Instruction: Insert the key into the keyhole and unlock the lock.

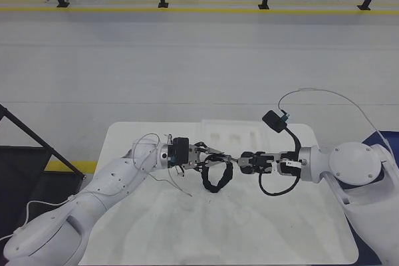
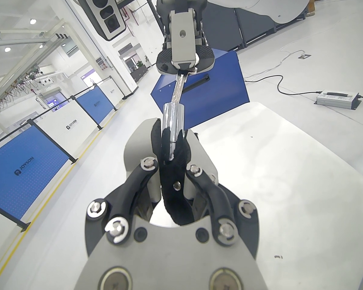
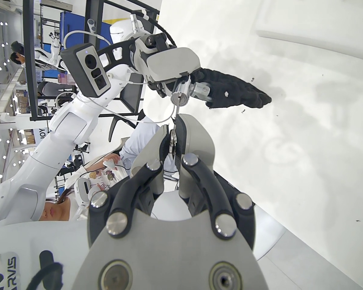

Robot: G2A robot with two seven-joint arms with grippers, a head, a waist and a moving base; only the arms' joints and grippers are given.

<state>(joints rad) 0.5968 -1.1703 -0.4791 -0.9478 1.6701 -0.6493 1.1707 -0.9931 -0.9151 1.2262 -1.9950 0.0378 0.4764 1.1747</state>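
My left gripper and my right gripper meet in the air above the middle of the white table, a little toward its far side. The left gripper comes from the left, the right gripper from the right, and they point at each other.

My left gripper is closed narrow on the lock. Its fingers press the shiny metal cylinder from both sides, and the round end of the cylinder sticks out toward the right. The black cable loop of the lock hangs down from the cylinder, on the near side of the gripper.

My right gripper is closed narrow on the head of the key. The blade of the key points to the left, in line with the cylinder, and its tip touches the round end of the lock at the keyhole. I cannot tell how deep it goes in.

A white foam tray lies on the far part of the table, apart from both grippers.
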